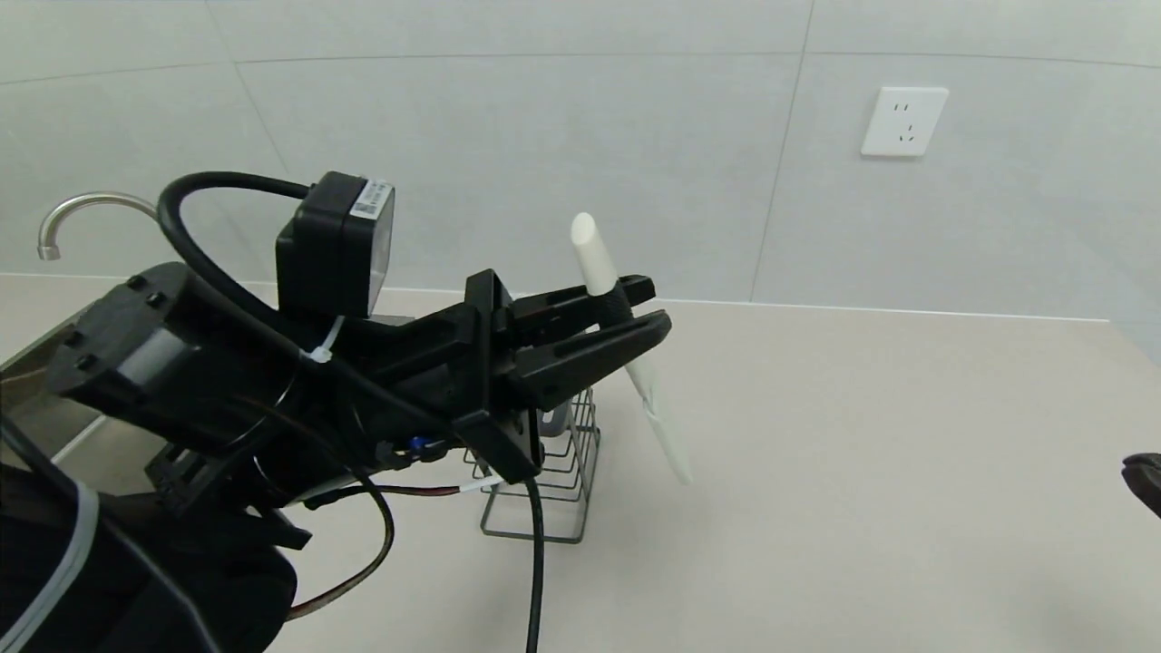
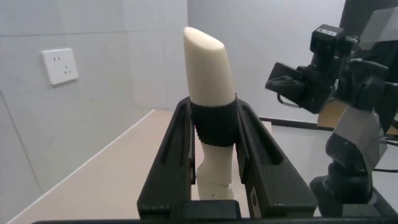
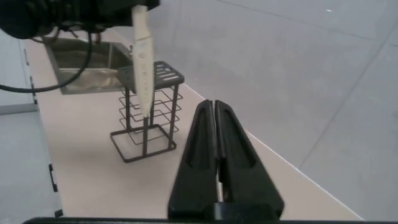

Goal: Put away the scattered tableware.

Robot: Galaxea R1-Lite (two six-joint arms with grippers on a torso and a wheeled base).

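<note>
My left gripper [image 1: 626, 322] is shut on a white knife [image 1: 599, 263], gripping it at the handle, which sticks up above the fingers [image 2: 214, 124]. The white blade [image 1: 667, 435] hangs down and to the right, in the air just right of a wire cutlery rack [image 1: 558, 462] standing on the beige counter [image 1: 862, 472]. In the right wrist view the blade [image 3: 143, 68] hangs in front of the rack [image 3: 149, 112]. My right gripper [image 3: 216, 168] is shut with nothing in it, well away from the rack; its tip [image 1: 1145, 479] shows at the head view's right edge.
A steel sink [image 3: 87, 65] with a curved tap [image 1: 77, 213] lies left of the rack. A tiled wall with a socket [image 1: 902, 121] runs behind the counter. Bare counter stretches to the right of the rack.
</note>
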